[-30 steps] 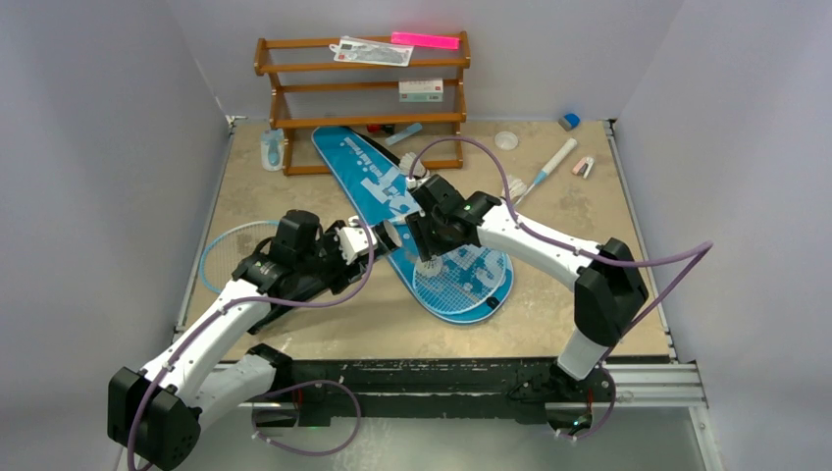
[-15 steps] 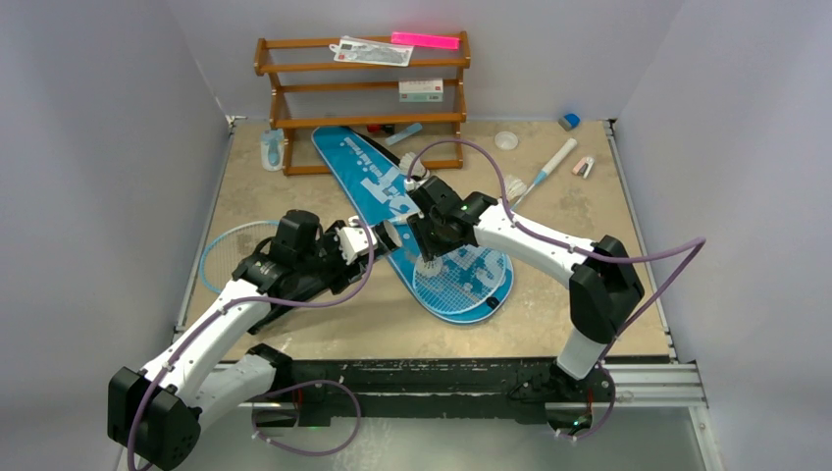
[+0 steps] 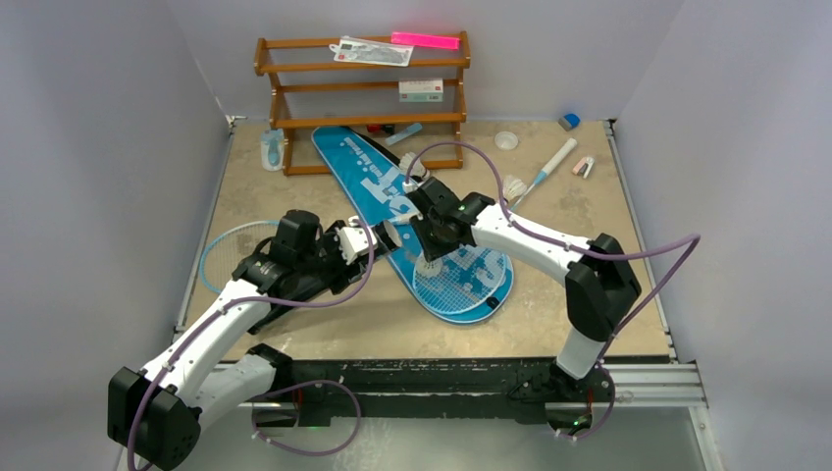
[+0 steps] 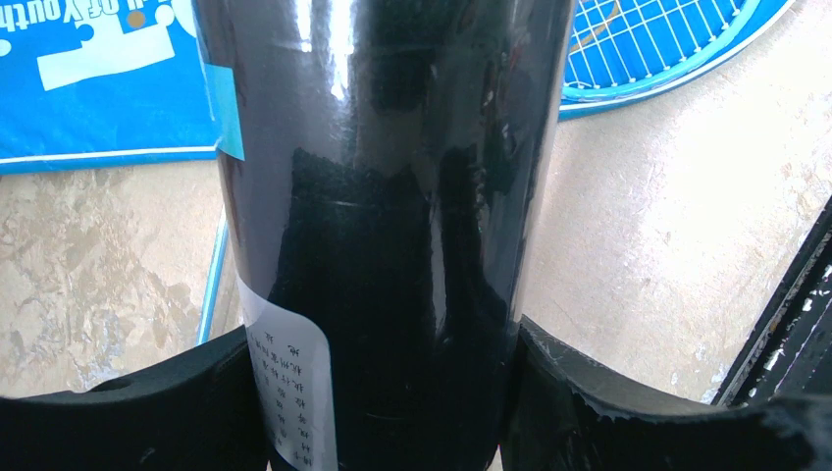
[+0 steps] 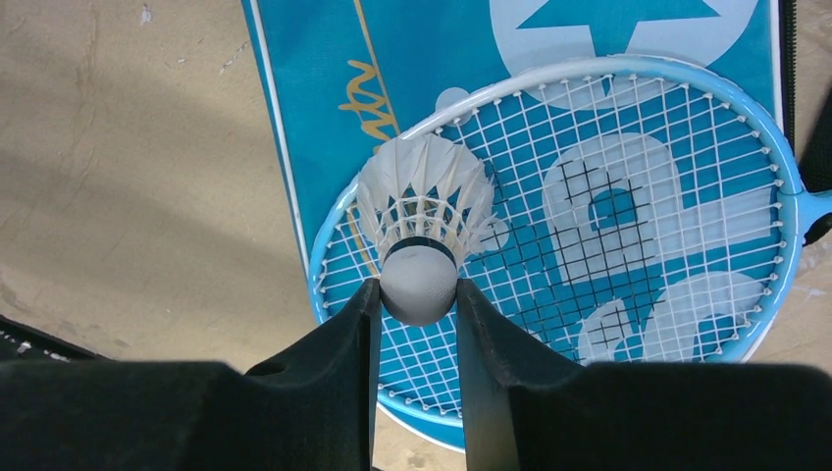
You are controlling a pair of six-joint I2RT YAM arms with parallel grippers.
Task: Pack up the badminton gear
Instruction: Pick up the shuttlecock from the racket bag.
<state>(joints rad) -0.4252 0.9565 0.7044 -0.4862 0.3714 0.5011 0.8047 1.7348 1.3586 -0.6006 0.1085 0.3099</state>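
My left gripper (image 4: 383, 343) is shut on the black cylinder tube (image 4: 392, 177), which fills the left wrist view; in the top view that gripper (image 3: 370, 240) sits at mid-table. My right gripper (image 5: 419, 294) is shut on the grey cork head of a white feather shuttlecock (image 5: 424, 211), just above a light-blue racket (image 5: 608, 216) lying on the blue bag (image 5: 324, 88). From above, the shuttlecock (image 3: 429, 267) hangs over the racket head (image 3: 463, 283) on the bag (image 3: 378, 182). A second racket (image 3: 228, 250) lies at the left, partly hidden by my left arm. Two more shuttlecocks (image 3: 410, 165) (image 3: 517, 186) lie near the bag.
The brown wooden rack (image 3: 363, 88) stands at the back, with a pale-blue bottle (image 3: 272, 149) to its left. A white disc (image 3: 505, 139), a small blue block (image 3: 569, 121) and a small clip (image 3: 583, 167) lie at the back right. A black rail (image 3: 442, 373) edges the front.
My right gripper's jaws have closed onto the shuttlecock's cork head. The right arm shifted slightly left. The left arm and the tube have not moved.
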